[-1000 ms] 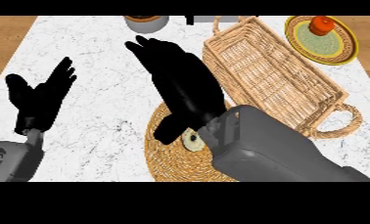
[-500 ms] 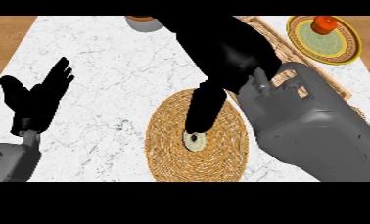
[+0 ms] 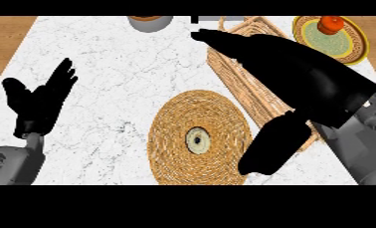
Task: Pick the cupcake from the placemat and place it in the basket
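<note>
Nearest the robot, the round woven placemat [image 3: 197, 137] lies on the marble counter [image 3: 117, 67], and the cupcake [image 3: 197, 140] sits at its middle, seen from straight above as a small pale disc. Nothing touches it.

The right hand [image 3: 308, 80] hangs over the placemat's right edge and the near end of the basket [image 3: 246, 77]. Its fingers are together and straight, pointing up and left across the basket, with the thumb [image 3: 272, 145] hanging down beside the mat. It holds nothing. At the view's left edge the left hand [image 3: 37, 102] rests with fingers up and apart, well clear of everything.

Farther off, the basket runs from the counter's back middle toward its front right, partly hidden by the hand. Beyond it stands a plate [image 3: 351, 48] carrying a small orange item [image 3: 330, 23], and a grey bowl [image 3: 150, 22] sits at the back edge.

The pick appears not yet made. The next move likely calls for bringing the right hand left and down over the cupcake, then curling round it.
</note>
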{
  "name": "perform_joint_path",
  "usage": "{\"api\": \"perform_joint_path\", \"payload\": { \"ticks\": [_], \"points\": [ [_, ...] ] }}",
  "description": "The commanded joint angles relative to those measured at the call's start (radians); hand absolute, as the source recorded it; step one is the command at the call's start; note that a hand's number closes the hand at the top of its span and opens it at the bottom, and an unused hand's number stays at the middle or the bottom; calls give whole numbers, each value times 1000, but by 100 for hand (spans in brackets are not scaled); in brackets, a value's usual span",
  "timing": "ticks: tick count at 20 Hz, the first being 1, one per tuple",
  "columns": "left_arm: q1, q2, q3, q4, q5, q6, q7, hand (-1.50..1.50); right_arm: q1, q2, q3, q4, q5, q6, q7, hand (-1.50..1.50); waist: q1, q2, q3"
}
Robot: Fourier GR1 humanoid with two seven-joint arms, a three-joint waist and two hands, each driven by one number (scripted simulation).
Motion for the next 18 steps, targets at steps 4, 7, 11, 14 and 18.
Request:
{"api": "perform_joint_path", "payload": {
  "ticks": [4,7,11,14,18],
  "points": [
    [-7,-24,30,50,-27,-47,-39,0,253,2,5,-256,89,-45,43,-150,4,4,0],
    [-11,-8,54,-3,-21,-55,31,0,395,-7,7,-224,217,-9,-150,-150,13,6,1],
    [-19,-81,19,57,-92,-28,-31,0,417,89,105,-87,432,-83,-298,-150,17,9,0],
    [-11,-14,90,8,-34,-96,24,0,519,97,120,-60,528,-154,-426,-150,19,7,0],
    [11,-49,85,43,-68,-100,-46,0,499,225,173,104,616,-278,-517,-150,25,9,0]
  ]
}}
